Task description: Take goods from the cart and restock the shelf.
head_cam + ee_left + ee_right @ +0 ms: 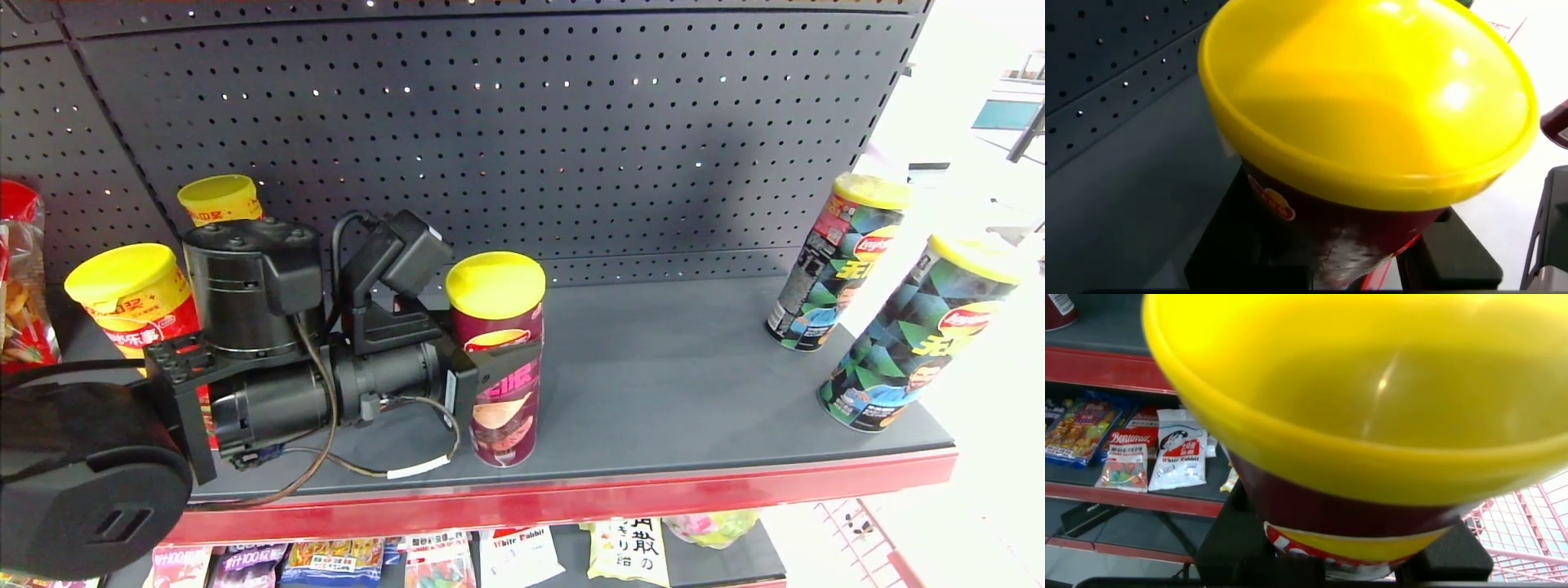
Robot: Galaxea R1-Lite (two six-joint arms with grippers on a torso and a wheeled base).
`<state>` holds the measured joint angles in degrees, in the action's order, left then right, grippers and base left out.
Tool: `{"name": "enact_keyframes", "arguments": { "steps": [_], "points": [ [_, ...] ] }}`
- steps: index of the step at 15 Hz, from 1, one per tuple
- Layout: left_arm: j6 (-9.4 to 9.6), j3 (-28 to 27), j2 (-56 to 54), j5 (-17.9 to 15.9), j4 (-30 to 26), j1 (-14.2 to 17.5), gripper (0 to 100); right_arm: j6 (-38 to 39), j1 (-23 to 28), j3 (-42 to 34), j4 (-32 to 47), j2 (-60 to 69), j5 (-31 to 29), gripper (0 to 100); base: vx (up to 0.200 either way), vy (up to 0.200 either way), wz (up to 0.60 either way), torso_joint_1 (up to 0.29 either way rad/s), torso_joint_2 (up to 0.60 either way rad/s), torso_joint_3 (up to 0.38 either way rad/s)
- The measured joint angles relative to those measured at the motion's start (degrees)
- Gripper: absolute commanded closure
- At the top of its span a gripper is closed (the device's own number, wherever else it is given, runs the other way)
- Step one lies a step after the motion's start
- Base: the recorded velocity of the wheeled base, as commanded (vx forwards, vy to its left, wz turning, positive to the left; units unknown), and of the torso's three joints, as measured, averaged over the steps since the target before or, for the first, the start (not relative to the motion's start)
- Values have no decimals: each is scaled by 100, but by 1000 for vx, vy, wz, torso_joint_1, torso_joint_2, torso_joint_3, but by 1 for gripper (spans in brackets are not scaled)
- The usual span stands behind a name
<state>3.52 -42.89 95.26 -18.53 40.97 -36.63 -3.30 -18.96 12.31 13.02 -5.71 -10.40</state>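
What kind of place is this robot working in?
Most likely a shop, or a mock store aisle: a pegboard-backed shelf with a red front edge, yellow-lidded chip cans standing on it, and snack packets displayed underneath.

Item: chip can (1364,510), dark red body with a yellow band low down, under a yellow lid (1372,392). It sits between the two black fingers (1229,543) of the right claw (1343,557), one against each side.
Background, upper: grey shelf board with red front edge (1102,369), with the base of a dark red can (1056,310) standing on it.
Background, lower: second shelf (1135,500) carrying flat snack packets, among them a white packet (1180,449) and a blue packet (1076,429).
Also: red wire cart (1527,531).
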Motion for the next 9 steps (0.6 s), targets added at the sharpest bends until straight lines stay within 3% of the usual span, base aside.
{"name": "enact_keyframes", "arguments": {
  "steps": [9],
  "points": [
    [-117, 6, -55, 79, -28, -11, 100, 0, 0, -2, 0, -30, 9, 100, 0, 0, 0, 0, 0, 0]
  ]
}}
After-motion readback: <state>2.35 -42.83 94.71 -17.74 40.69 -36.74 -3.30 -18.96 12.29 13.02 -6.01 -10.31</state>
